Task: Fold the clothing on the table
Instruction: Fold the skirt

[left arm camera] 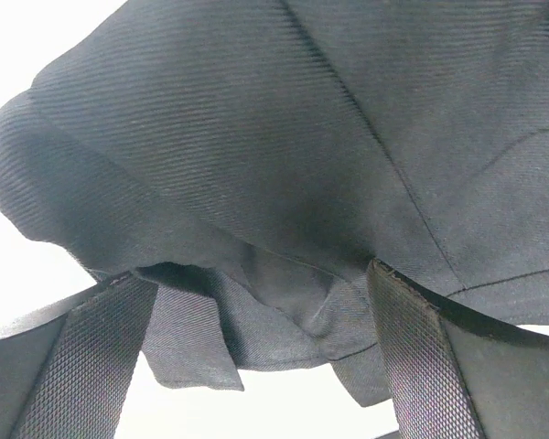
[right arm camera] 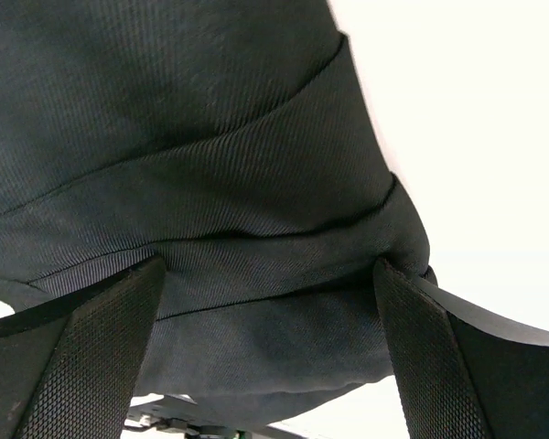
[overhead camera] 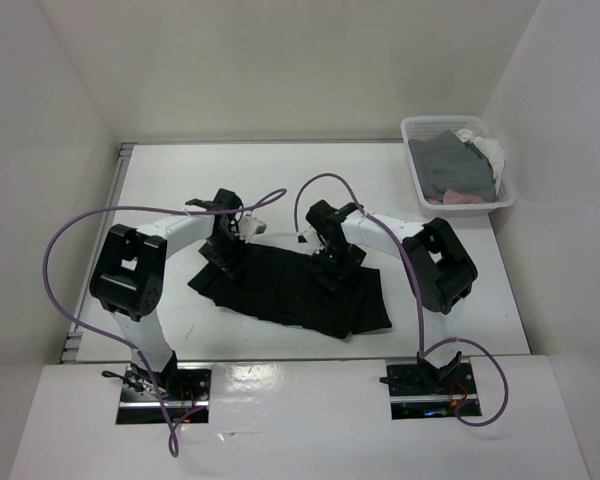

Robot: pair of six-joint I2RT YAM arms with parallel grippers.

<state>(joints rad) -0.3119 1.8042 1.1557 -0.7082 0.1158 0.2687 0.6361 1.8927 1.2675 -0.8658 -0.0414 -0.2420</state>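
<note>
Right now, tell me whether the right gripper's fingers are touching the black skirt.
Touching. The right wrist view shows the black skirt bunched between the spread fingers of the right gripper, with its folds lying against both fingertips.

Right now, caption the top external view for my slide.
Left pincer and right pincer, both open, at the black skirt on the white table; basket far right.
</note>
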